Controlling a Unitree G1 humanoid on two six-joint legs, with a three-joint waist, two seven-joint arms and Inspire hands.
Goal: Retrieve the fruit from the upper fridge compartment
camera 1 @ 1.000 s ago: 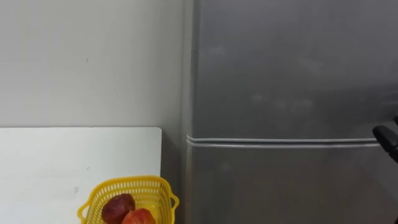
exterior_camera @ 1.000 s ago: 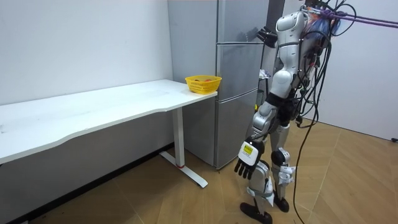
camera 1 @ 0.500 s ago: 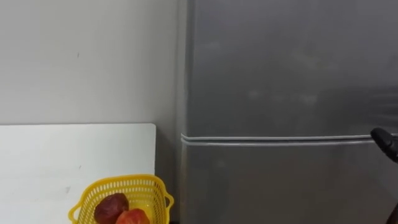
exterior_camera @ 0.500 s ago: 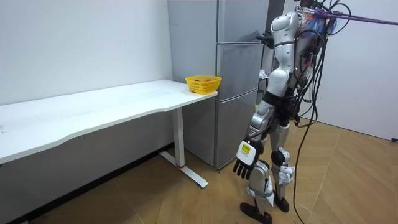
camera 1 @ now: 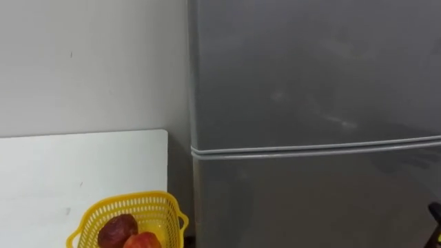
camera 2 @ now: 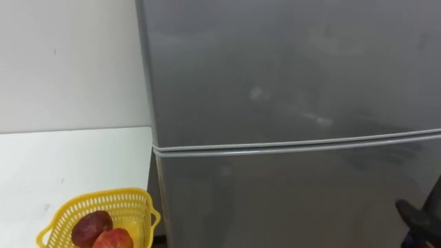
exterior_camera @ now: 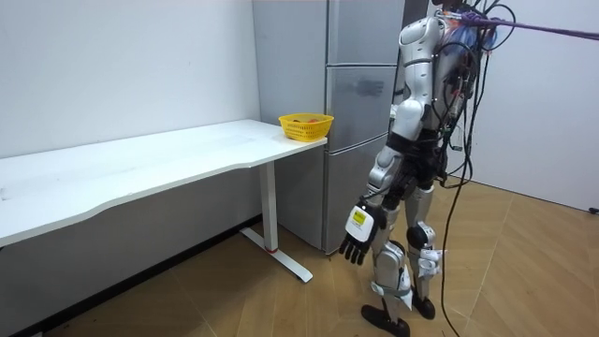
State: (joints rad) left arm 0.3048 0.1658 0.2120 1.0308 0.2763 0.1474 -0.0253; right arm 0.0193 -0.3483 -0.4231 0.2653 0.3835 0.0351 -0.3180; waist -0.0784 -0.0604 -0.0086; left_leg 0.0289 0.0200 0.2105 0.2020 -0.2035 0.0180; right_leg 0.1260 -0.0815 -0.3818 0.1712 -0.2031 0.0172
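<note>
Upper door (camera 1: 310,69) shut; left hand (exterior_camera: 357,243) dangles, fingers (exterior_camera: 347,255) slack; right hand (camera 2: 415,218), grip unclear, should hook its edge.

Plain room, pale walls, wood floor.
A long white table (exterior_camera: 140,164) ran along the pale grey wall (exterior_camera: 122,65) on a white leg (exterior_camera: 273,211), its far end just beside the tall grey fridge (exterior_camera: 351,112). Brown wood-pattern floor (exterior_camera: 234,300) spread underneath in angled boards. The light was soft and even, with another white wall (exterior_camera: 552,112) at the room view's right.
</note>
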